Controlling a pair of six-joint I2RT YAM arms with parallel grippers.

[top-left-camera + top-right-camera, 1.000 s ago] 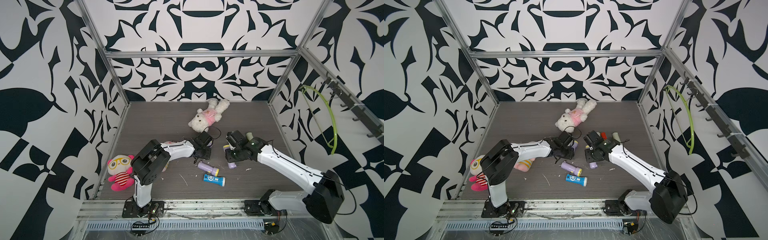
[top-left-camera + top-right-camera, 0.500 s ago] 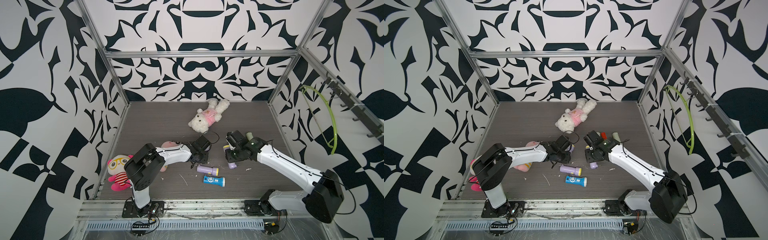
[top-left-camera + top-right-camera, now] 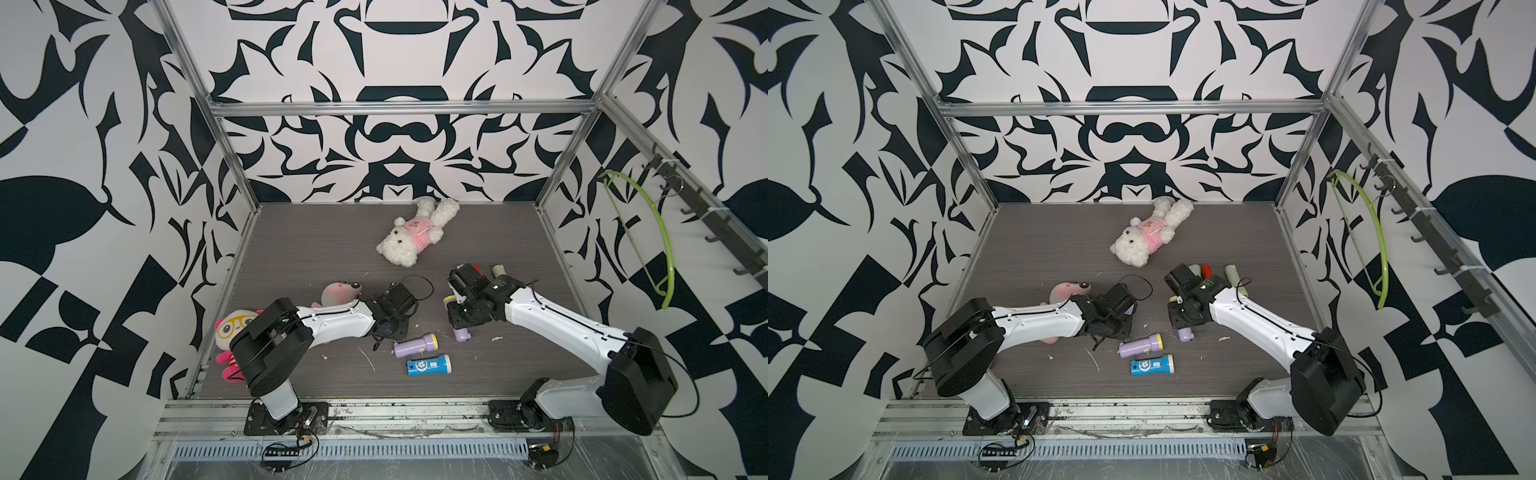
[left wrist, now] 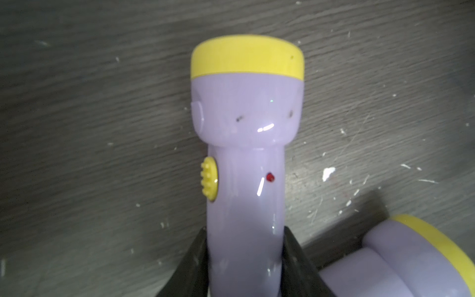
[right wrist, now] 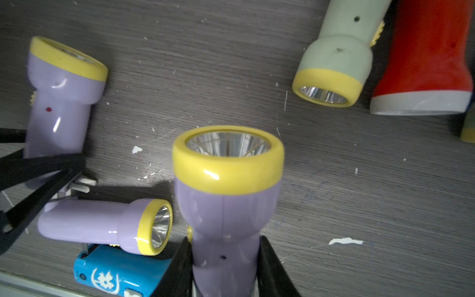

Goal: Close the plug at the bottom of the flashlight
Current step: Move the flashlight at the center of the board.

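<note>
Lilac plastic with a yellow head ring fills the left wrist view. The left flashlight (image 4: 246, 154) runs straight out from the left fingers (image 4: 191, 268), which are clamped on its handle, one on each side. Its head points away from the wrist, over the table (image 4: 77, 128). Its tail, where the plug would sit, lies back between the fingers and out of sight.

The right wrist view shows the same kind of hold. The right fingers (image 5: 272, 272) are closed on the handle of the right flashlight (image 5: 226, 205), with the lens end away and the tail hidden toward the wrist. Off to one side, white prongs (image 5: 81, 186) stick out just by the left fingers. They are close above the tail of a third flashlight (image 5: 97, 223), which lies flat beside a blue flashlight (image 5: 115, 272). I cannot tell which body the prongs belong to.

In both top views the two grips face each other, near but apart. The right flashlight's long axis runs roughly front to back, with the yellow head toward the back wall and the lilac tail poking out frontward past the fingers. The left flashlight is almost wholly hidden under its wrist. I judge the prongs to be much nearer the left arm. With both sets of fingers full, the tail end is the side the next move must reach.
</note>
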